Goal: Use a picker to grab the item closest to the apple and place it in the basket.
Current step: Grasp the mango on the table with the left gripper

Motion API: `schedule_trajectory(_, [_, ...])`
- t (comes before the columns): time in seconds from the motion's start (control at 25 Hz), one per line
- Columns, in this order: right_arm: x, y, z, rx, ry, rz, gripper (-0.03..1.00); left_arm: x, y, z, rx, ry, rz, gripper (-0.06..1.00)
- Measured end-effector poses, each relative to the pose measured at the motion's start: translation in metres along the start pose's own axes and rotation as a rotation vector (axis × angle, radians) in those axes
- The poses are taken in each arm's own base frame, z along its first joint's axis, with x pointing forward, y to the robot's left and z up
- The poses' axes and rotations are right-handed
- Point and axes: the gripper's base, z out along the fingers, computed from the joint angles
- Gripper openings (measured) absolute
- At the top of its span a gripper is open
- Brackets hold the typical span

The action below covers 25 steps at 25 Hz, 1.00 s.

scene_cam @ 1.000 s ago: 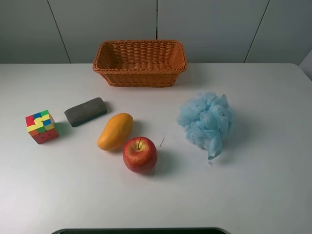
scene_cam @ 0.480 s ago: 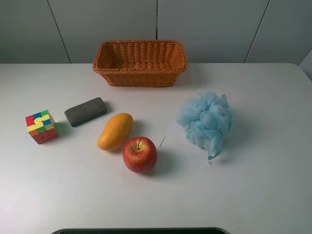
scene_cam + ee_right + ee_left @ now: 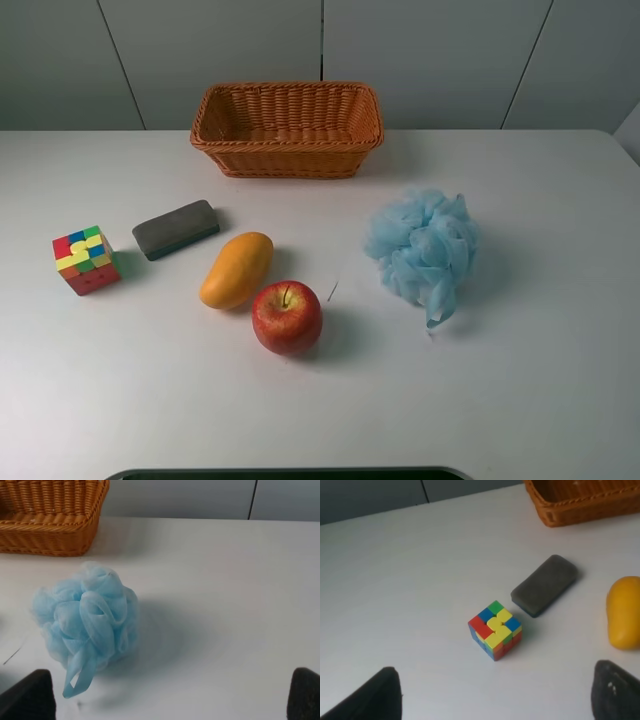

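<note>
Although only the wrist views show them, the left gripper and the right gripper both stand spread wide, empty. The mango lies just beside the apple, which only the high view shows, well apart from the basket.

- A red apple sits on the white tabletop, with a mango just beside it, nearly touching.
- A wicker basket stands at the far edge.
- A grey eraser and colourful puzzle cube lie left of the mango.
- A blue bath pouf rests to the apple's right.
</note>
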Motion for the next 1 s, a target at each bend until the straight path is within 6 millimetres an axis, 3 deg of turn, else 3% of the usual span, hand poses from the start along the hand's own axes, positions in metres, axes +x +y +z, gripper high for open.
schedule_trajectory(0.16, [0.0, 0.0, 0.0, 0.0, 0.0, 0.0, 0.7, -0.038, 0.004, 0.041, 0.049, 0.157, -0.034, 0.73])
schedule_trajectory(0.32, [0.0, 0.0, 0.0, 0.0, 0.0, 0.0, 0.7, -0.063, 0.004, 0.089, 0.103, 0.301, -0.063, 0.73])
schedule_trajectory(0.52, [0.0, 0.0, 0.0, 0.0, 0.0, 0.0, 0.7, -0.08, -0.019, 0.156, 0.184, 0.472, -0.037, 0.73])
schedule_trajectory(0.76, [0.0, 0.0, 0.0, 0.0, -0.002, 0.0, 0.7, -0.072, -0.074, 0.233, 0.26, 0.649, 0.028, 0.73])
schedule_trajectory(1.0, [0.0, 0.0, 0.0, 0.0, -0.002, 0.0, 0.7, -0.047, -0.131, 0.275, 0.308, 0.766, 0.094, 0.73])
